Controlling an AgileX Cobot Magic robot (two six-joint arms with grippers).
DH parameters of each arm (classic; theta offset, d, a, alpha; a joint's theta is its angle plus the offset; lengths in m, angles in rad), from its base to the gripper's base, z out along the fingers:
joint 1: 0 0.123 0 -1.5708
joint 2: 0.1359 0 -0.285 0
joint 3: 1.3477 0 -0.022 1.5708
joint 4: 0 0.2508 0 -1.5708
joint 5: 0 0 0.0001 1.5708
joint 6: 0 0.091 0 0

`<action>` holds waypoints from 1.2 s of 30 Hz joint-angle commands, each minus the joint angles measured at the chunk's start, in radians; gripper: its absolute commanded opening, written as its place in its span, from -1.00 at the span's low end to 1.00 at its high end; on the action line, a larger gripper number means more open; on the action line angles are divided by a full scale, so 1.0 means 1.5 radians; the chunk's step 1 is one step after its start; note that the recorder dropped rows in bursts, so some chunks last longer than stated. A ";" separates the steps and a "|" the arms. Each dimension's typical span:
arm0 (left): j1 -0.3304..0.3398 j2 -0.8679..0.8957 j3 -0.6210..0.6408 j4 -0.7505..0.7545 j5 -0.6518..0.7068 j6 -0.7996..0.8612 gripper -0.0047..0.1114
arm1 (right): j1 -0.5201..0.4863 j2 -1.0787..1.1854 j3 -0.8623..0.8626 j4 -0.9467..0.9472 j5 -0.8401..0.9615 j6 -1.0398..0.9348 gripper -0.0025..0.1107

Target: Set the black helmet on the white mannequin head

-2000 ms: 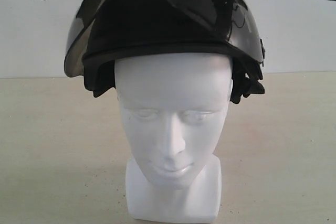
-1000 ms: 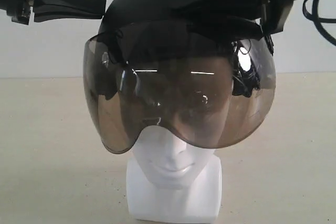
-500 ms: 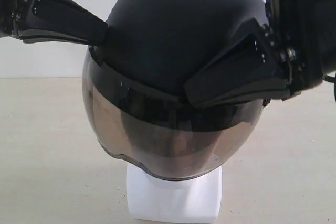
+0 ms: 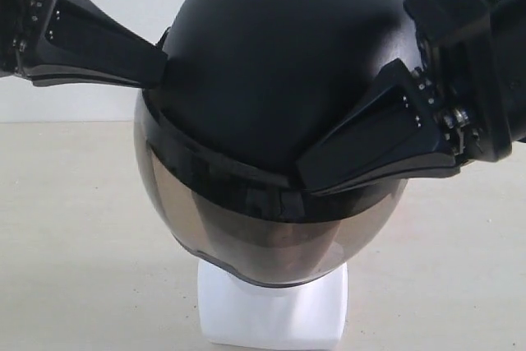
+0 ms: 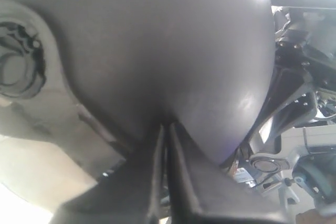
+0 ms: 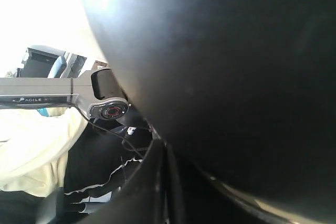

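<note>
Atop the pale table (image 4: 66, 236), the black helmet (image 4: 271, 71) sits low over the white mannequin head (image 4: 271, 318), covering it so fully that only the blocky neck base shows beneath. The helmet looks tilted, its crown leaning toward the exterior camera and one side riding lower. As the biggest piece it is the main risk: if it is not seated squarely on the hidden crown, it may roll forward or sideways once nothing steadies it. The head comes next, since it stands free on a small base and a sideways shove through the shell could tip it over, helmet and all. The left gripper (image 4: 162, 61) has its fingers pressed together, tips against the side of the shell just above the rim, pinching nothing. The right gripper (image 4: 300, 174) is likewise closed, its tip laid on the front of the shell just above the visor (image 4: 246, 240). Uneven pressure from either could skid across the smooth shell or twist the helmet askew. The smoky visor is the smallest worry: a slipping right tip could scrape it or catch its upper edge.
</note>
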 commanded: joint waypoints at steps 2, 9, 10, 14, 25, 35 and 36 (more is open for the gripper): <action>-0.016 0.013 0.021 0.088 0.010 -0.017 -0.84 | -0.009 0.014 0.006 -0.067 -0.092 -0.009 -0.96; -0.016 0.013 0.045 0.108 0.010 -0.028 -0.84 | -0.009 0.014 0.006 -0.089 -0.100 -0.005 -0.96; -0.016 0.013 0.048 0.108 0.010 -0.028 -0.84 | -0.009 0.014 0.006 -0.093 -0.101 -0.005 -0.96; -0.016 0.013 0.057 0.108 0.010 -0.028 -0.84 | -0.009 0.014 0.006 -0.102 -0.111 -0.003 -0.96; -0.016 0.007 0.055 0.064 0.010 -0.003 -0.84 | -0.010 -0.004 -0.019 -0.099 -0.117 -0.002 -0.96; -0.015 -0.036 0.021 0.045 0.010 0.002 -0.84 | -0.012 -0.047 -0.063 -0.114 -0.122 0.029 -0.96; -0.015 -0.037 0.015 0.044 0.010 -0.001 -0.84 | -0.012 -0.052 -0.063 -0.114 -0.125 0.033 -0.96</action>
